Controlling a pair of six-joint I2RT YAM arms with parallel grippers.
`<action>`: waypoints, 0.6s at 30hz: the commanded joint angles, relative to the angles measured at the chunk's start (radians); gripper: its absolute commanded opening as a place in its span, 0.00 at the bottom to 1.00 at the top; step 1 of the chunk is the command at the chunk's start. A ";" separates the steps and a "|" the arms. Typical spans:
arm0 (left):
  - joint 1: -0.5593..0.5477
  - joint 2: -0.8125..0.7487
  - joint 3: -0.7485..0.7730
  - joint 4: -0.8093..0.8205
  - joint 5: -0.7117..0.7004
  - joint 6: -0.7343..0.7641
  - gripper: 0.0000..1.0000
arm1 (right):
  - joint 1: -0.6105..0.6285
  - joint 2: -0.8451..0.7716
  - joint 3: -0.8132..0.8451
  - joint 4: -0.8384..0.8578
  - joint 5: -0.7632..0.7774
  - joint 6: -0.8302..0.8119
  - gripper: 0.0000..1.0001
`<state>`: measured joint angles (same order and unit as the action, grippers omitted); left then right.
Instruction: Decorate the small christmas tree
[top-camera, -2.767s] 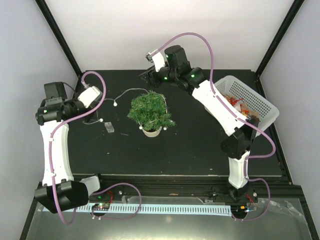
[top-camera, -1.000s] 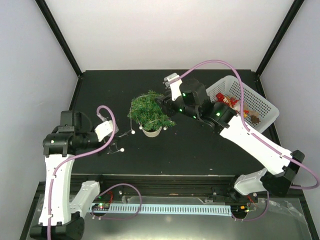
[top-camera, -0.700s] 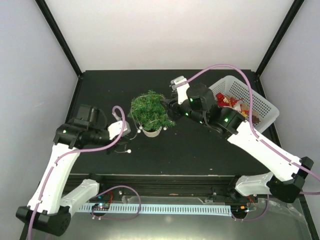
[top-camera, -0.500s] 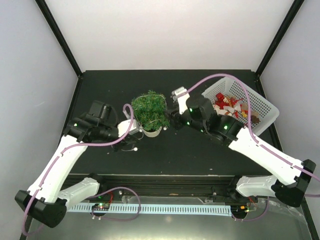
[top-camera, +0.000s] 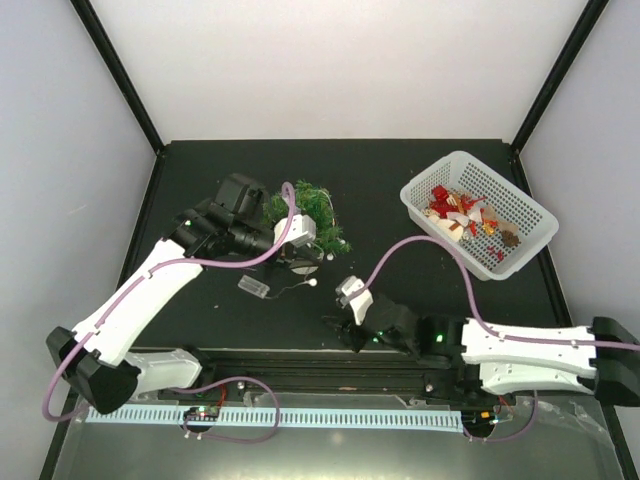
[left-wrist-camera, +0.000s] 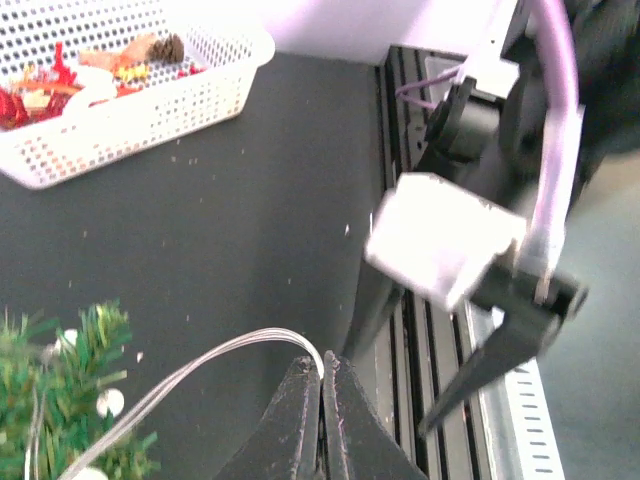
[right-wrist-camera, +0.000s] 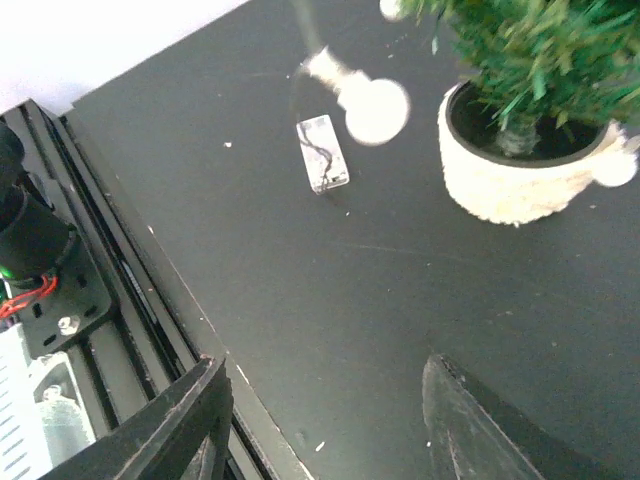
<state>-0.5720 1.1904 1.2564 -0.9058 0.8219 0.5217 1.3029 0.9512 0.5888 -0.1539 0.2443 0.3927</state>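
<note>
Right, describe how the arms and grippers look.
Both the left arm and the right arm have white shells, black joints with small green lights, and a lilac cable looping alongside. The left gripper and right gripper have plain black fingers.

The left arm is extended forward, the left tool clamped on a thin wire. The right arm is laid low, the right tool held wide.
</note>
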 joint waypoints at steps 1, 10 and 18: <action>-0.028 0.051 0.098 0.055 0.083 -0.049 0.02 | 0.067 0.079 -0.053 0.301 0.125 0.048 0.54; -0.036 0.077 0.120 0.056 0.102 -0.065 0.02 | 0.074 0.316 -0.202 1.003 0.219 -0.087 0.60; -0.038 0.069 0.124 0.055 0.104 -0.072 0.02 | 0.074 0.570 -0.166 1.238 0.261 -0.106 0.57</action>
<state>-0.6037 1.2678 1.3426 -0.8650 0.8948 0.4629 1.3727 1.4578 0.4015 0.8192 0.4480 0.3191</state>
